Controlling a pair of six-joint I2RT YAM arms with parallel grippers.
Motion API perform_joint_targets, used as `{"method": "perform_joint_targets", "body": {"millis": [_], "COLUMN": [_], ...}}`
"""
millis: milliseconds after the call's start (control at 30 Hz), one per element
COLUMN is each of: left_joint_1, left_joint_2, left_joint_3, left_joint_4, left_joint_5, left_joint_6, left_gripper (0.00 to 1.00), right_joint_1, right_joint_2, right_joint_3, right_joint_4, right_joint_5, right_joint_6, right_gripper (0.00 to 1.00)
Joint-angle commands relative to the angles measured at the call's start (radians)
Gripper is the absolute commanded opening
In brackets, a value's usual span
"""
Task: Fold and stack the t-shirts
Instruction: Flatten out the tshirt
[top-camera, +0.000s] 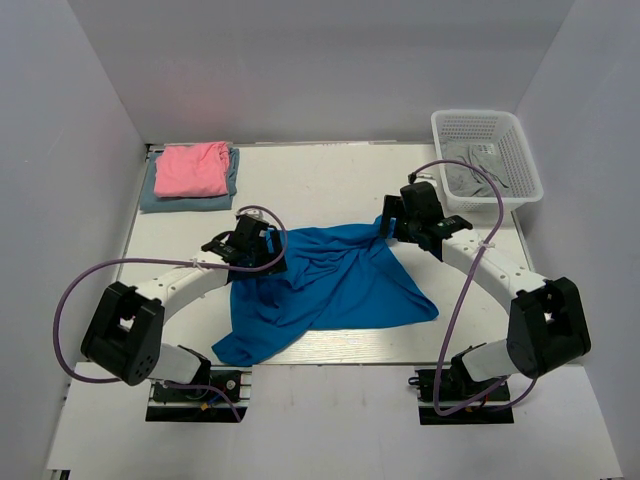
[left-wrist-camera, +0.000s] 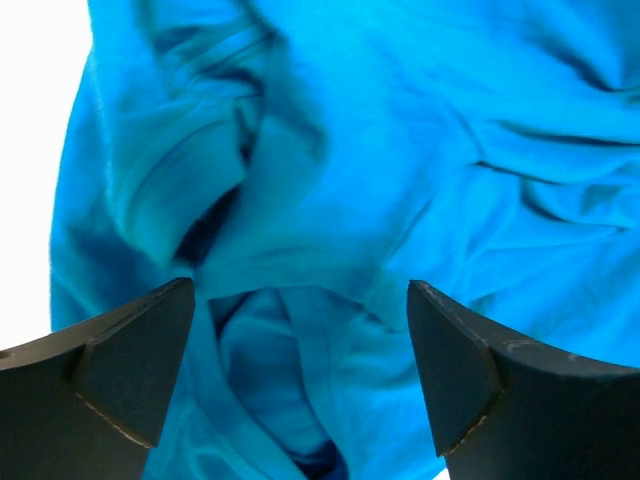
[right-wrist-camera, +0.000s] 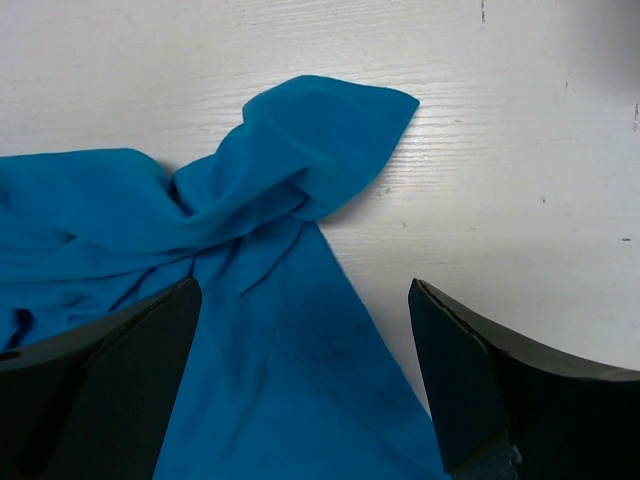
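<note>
Basket (top-camera: 487, 118) holding grey cloth (top-camera: 468, 175) is seen far right. Three t-shirts are counted: pink t-shirt (top-camera: 192, 170) folded on grey-blue t-shirt (top-camera: 160, 200) far left, blue t-shirt (top-camera: 330, 290) crumpled mid-surface (top-camera: 330, 180) under left gripper (left-wrist-camera: 300, 300) and right gripper (right-wrist-camera: 305, 290), fingers (left-wrist-camera: 120, 370) spread wide.

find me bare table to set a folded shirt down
Bare table lies at the far middle, between the pink shirt stack and the basket. Centre is crowded: blue shirt, with the left gripper and right gripper open over it.

White lattice basket (top-camera: 524, 160) at far-right corner; white plank table (top-camera: 330, 180) beneath.
</note>
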Motion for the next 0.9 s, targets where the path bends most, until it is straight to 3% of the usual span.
{"method": "perform_joint_targets", "body": {"millis": [0,333,500,633,867], "left_joint_1": [-0.002,-0.002,-0.002,-0.002,-0.002], "left_joint_2": [0.005,0.089,0.157,0.132,-0.03], "left_joint_3": [0.007,0.043,0.092,0.102,0.071], "left_joint_4": [0.072,0.083,0.046,0.013,0.003], "left_joint_5": [0.062,0.035,-0.013,-0.065,-0.079], "left_joint_6": [0.011,0.02,0.02,-0.007,-0.026], "left_gripper": [0.95,0.94,0.8,0.52,0.48], "right_joint_1": [-0.007,-0.012,-0.018,-0.024,-0.032], "right_joint_2": [0.005,-0.003,-0.006,-0.003,0.013], "right_joint_3": [0.018,0.011,0.007,0.01,0.016], "right_joint_4": [0.023,0.017,0.016,0.014,0.014], "right_joint_5": [0.01,0.017,0.027,0.024,0.011], "right_joint_6": [0.007,0.009,0.01,0.02,0.02], "right_gripper": [0.9,0.9,0.9,0.9,0.9]}}
